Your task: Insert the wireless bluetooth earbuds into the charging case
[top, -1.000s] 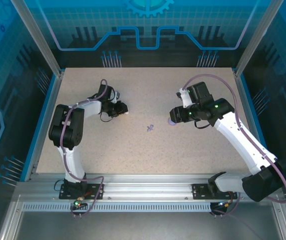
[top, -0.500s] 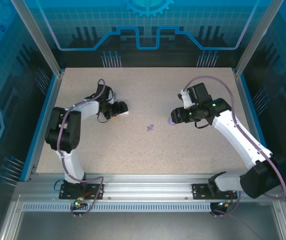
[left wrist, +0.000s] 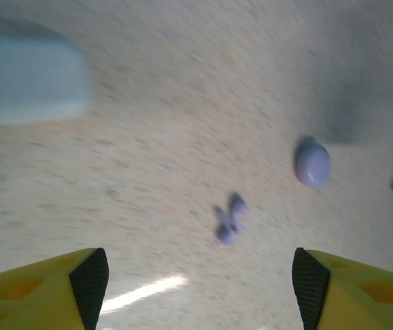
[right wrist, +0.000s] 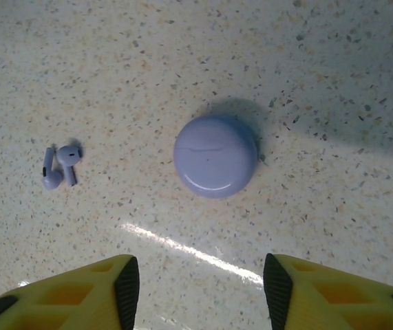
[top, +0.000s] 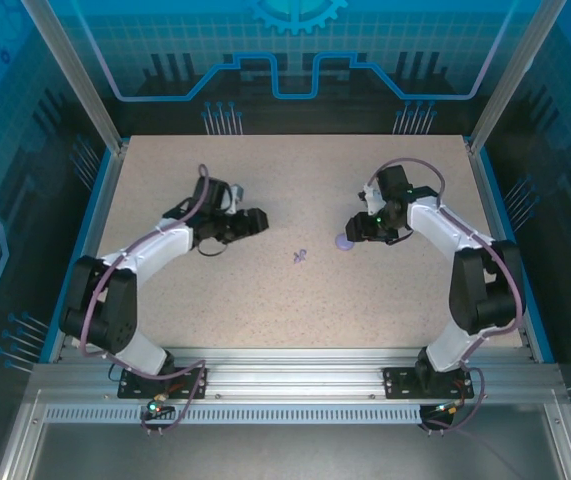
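1. The left gripper has just sprung apart from shut and holds nothing. The right gripper also stands apart and empty (so no pickup yet).
2. The earbuds lie ahead-left of the right fingers, near the purple case, which looks closed.
3. The right wrist view shows two stemmed buds sharply. The left wrist view blurs them but adds a pale block far ahead-left of its fingers.

Top camera is looking down from behind over the whole table; both wrist cameras are looking closely at the same earbuds and purple case.
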{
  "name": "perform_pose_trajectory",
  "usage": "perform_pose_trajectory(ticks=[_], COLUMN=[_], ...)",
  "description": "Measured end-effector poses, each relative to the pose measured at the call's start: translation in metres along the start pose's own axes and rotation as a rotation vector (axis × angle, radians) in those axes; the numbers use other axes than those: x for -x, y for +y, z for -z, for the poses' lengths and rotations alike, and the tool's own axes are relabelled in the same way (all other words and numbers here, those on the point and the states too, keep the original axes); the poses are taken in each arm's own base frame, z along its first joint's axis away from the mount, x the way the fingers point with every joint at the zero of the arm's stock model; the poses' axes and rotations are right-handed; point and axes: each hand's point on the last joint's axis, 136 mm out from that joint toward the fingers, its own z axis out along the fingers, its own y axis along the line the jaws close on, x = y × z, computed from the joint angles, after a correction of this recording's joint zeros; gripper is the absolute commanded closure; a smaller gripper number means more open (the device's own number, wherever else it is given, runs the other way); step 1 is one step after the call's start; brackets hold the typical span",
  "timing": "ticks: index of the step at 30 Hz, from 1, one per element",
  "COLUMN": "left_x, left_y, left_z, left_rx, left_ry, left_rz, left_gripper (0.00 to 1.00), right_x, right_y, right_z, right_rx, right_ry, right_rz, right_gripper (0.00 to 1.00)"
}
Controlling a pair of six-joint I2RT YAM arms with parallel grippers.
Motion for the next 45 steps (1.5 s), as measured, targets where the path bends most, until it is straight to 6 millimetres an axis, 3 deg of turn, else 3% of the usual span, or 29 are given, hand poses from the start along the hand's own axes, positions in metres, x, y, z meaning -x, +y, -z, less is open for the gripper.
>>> perform_pose_trajectory(ticks=[3, 6, 14, 22, 29, 45], left_x=[-0.024, -0.042, -0.062, -0.069, -0.062, -0.056], left_y=[-0.036, -0.06, -0.084, -0.096, -0.104, -0.109], left_z=[-0.026, -0.057, -0.125, -0.167, -0.179, -0.189], left_rx=[-0.077, -0.127, -0.157, -0.188, -0.207, -0.222], left_ry=[0.064, 0.123, 0.203, 0.242, 0.242, 0.242], left_rz=[-0.021, -0.01, 0.078, 0.158, 0.19, 0.209], left_gripper=[0.31, 0.36, 0.42, 0.48, 0.52, 0.57], right_x=[0.0, 0.003, 0.021, 0.031, 0.03, 0.019], right_y=[-0.01, -0.017, -0.022, -0.02, -0.017, -0.022], right_z=[-0.015, -0.025, -0.05, -0.062, -0.062, -0.066], right_rx=[0.037, 0.072, 0.147, 0.189, 0.209, 0.166], right_ry=[0.03, 0.044, 0.057, 0.069, 0.074, 0.107], right_rz=[-0.043, -0.08, -0.112, -0.117, -0.119, -0.148], right_gripper=[0.56, 0.6, 0.61, 0.63, 0.68, 0.68])
